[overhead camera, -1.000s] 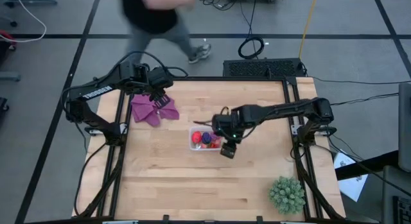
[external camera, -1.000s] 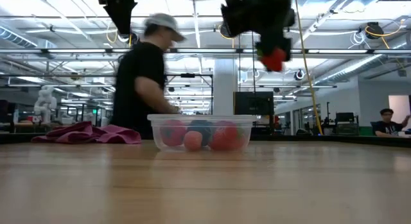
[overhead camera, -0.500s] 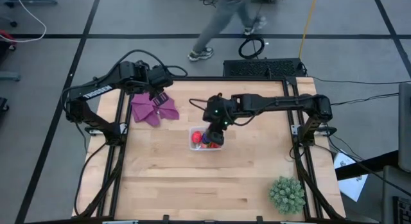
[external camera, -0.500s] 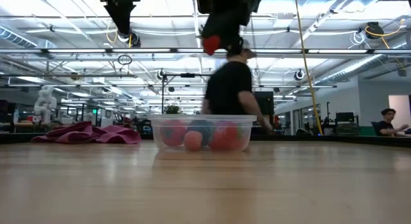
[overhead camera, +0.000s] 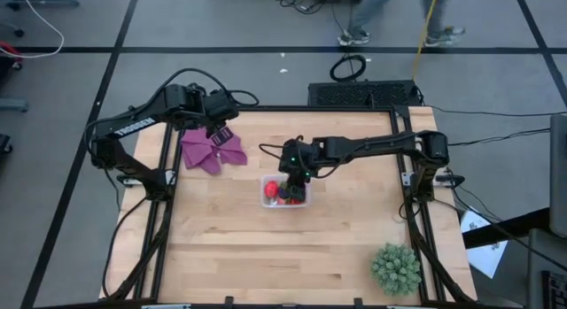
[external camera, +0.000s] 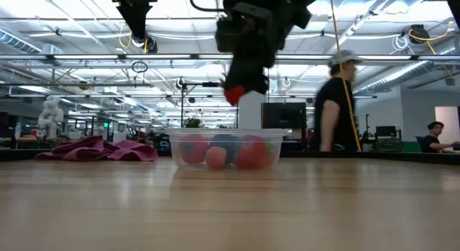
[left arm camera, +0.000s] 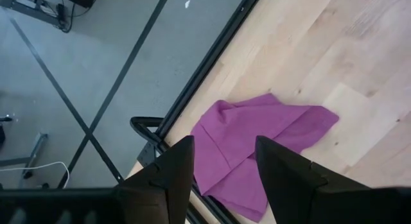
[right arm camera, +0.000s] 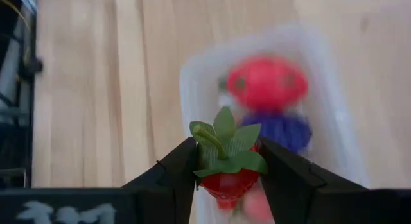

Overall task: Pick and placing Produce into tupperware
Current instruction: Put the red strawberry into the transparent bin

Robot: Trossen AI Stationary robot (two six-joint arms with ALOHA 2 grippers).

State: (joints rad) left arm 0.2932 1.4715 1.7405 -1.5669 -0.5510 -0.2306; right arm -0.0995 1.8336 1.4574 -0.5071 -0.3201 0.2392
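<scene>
The right hand (right arm camera: 226, 165) hung above the clear tupperware (overhead camera: 285, 191) near the middle of the wooden surface (overhead camera: 266, 247), fingers pinching a red toy strawberry (right arm camera: 226, 171) with green leaves on top, not yet released. Inside the tub lay a red fruit (right arm camera: 266, 82), a dark blue-purple one (right arm camera: 277, 129) and a pale pink one (external camera: 215, 157). The left hand (left arm camera: 221, 161) hovered with fingers spread over the purple cloth (left arm camera: 257, 150) at the surface's far left corner, while a person (external camera: 336, 103) walked by behind
</scene>
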